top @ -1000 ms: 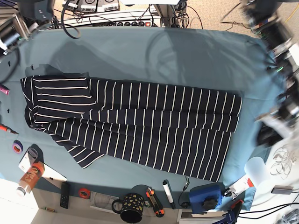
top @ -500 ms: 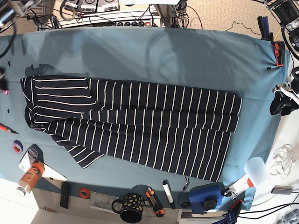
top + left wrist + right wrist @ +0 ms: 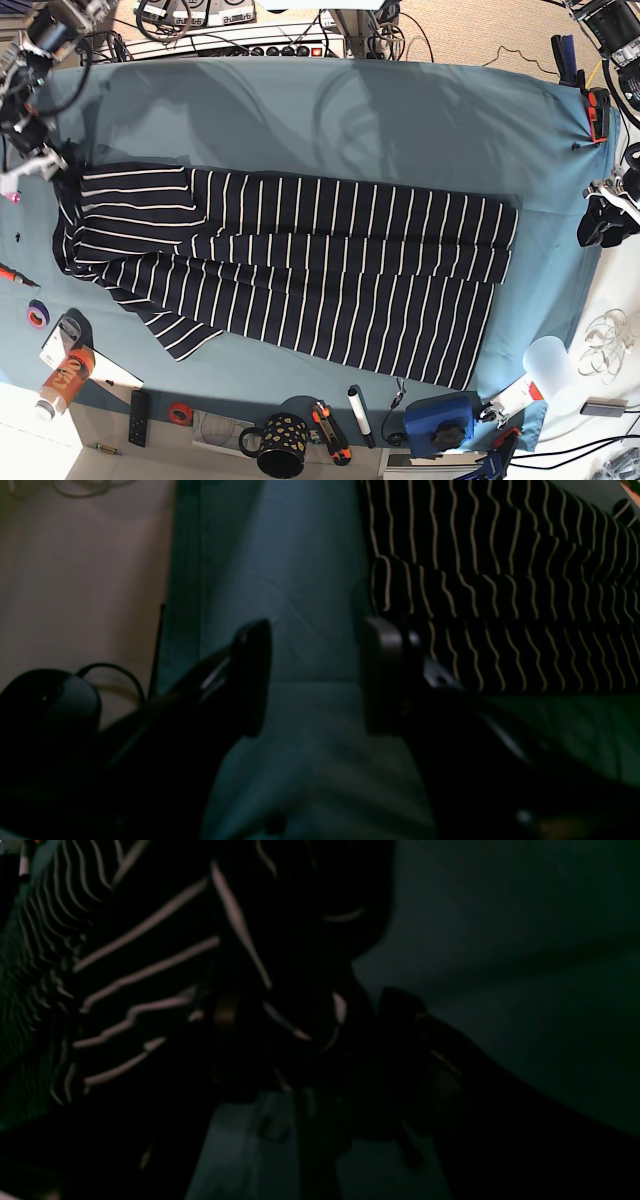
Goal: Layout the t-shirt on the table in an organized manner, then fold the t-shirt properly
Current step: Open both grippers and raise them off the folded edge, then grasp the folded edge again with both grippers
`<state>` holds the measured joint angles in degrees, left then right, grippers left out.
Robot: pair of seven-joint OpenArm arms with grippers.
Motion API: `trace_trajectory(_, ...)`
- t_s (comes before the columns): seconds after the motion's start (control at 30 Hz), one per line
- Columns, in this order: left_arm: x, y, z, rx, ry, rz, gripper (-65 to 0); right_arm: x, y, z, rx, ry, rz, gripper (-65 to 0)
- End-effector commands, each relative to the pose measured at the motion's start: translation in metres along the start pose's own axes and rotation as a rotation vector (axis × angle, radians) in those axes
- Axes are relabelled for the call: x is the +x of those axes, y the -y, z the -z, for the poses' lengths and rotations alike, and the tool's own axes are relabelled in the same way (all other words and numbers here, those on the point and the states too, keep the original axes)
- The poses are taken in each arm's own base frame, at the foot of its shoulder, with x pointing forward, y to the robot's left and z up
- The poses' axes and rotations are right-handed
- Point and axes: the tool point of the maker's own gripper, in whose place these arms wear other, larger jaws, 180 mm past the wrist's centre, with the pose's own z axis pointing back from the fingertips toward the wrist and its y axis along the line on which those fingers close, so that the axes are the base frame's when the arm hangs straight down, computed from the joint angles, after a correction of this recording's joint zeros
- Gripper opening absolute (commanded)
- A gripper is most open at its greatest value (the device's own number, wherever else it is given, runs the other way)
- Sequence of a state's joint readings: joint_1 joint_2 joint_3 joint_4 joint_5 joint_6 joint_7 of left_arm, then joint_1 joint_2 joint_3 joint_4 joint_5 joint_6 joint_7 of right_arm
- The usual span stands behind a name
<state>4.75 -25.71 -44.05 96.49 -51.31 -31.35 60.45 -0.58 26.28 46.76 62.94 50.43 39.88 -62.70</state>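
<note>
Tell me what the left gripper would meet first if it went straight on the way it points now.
Most likely the bare teal table cloth. In the left wrist view the open left gripper frames empty cloth ahead, with the striped t-shirt's edge just off to the right of that line. Depth is unclear.

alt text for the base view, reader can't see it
A striped navy t-shirt lies spread across a teal table. The right pincer sits at the shirt's far left corner; the left pincer waits off the right table edge.
</note>
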Motion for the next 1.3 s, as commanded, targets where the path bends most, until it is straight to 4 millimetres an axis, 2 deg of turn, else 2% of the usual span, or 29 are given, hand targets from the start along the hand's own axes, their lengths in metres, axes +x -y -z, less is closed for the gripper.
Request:
trace_trajectory(0.0, 0.020, 0.000, -0.005, -0.005, 0.055, 0.028, -35.8, 0.026, -0.003, -0.005, 0.009, 0.057, -0.028, -29.6)
trace_trajectory(0.23, 0.017, 0.003, -0.003, -0.014, 0.057, 0.017, -35.8, 0.028, -0.014, 0.003, 0.032, 0.027, -0.029, -29.7)
trace_trajectory(0.3, 0.012, 0.009, 0.001, -0.030, 0.045, 0.009, -35.8, 0.027, -0.013, 0.003, 0.031, 0.026, -0.030, -31.6)
trace_trajectory(0.4, -0.007, 0.028, 0.014, -0.084, -0.030, 0.008, -35.8, 0.028, -0.013, 0.003, 0.031, 0.026, -0.030, -37.3)
trace_trajectory(0.53, -0.025, 0.063, 0.036, -0.166, -0.077, 0.001, -35.7, 0.028, -0.013, 0.003, 0.031, 0.028, -0.030, -37.5)
trace_trajectory(0.6, -0.030, 0.063, 0.046, -0.118, -0.087, 0.008, -35.7, 0.028, -0.013, 0.003, 0.030, 0.026, -0.030, -37.5)
trace_trajectory(0.67, -0.035, 0.054, 0.054, -0.043, -0.110, 0.021, -35.3, 0.028, -0.013, 0.002, 0.028, 0.026, -0.032, -37.5)
trace_trajectory(0.8, -0.052, 0.048, 0.064, -0.034, -0.169, -0.016, -35.3, 0.029, -0.012, 0.002, 0.026, 0.025, -0.035, -37.5)
trace_trajectory(0.97, -0.060, 0.046, 0.077, -0.075, -0.194, -0.103, -35.3, 0.028, -0.012, 0.002, 0.025, 0.022, -0.035, -37.5)
trace_trajectory(1.13, -0.066, 0.059, 0.087, -0.197, -0.242, -0.192, -35.3, 0.028, -0.012, 0.002, 0.025, 0.018, -0.035, -37.5)
trace_trajectory(1.27, -0.077, 0.060, 0.092, -0.227, -0.272, -0.266, -35.3, 0.028, -0.012, 0.002, 0.025, 0.018, -0.035, -37.5)
